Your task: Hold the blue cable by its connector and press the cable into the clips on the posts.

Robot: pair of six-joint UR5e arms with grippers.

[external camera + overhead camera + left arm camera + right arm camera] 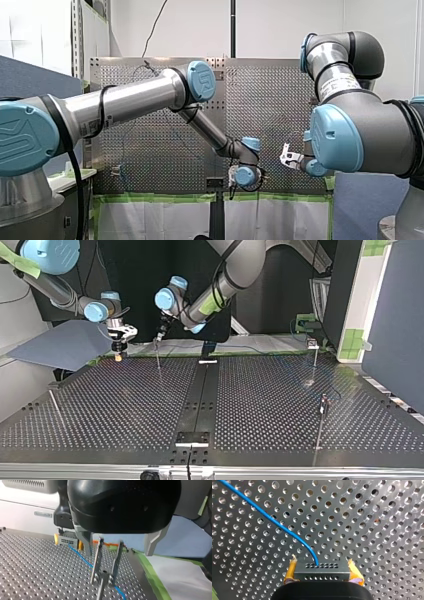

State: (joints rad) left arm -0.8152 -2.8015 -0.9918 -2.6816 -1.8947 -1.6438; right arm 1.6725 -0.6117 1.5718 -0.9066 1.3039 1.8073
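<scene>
Right wrist view: my right gripper point(322, 573) clamps the boxy perforated connector point(322, 569) (blue cable point(277, 524)).

The front camera looks over the table point(280, 110) from behind the arms point(125, 100), the top camera faces it low from across, and both wrist cameras sit close, sharing the blue cable point(80, 556).

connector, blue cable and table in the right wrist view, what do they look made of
Connector: likely metal, slightly shiny grey, with neat rows of small holes.
Blue cable: smooth, slightly glossy blue jacket, probably plastic or rubber insulation.
Table: metal, perhaps aluminium, with a dull brushed sheen and glints around its drilled holes.
</scene>
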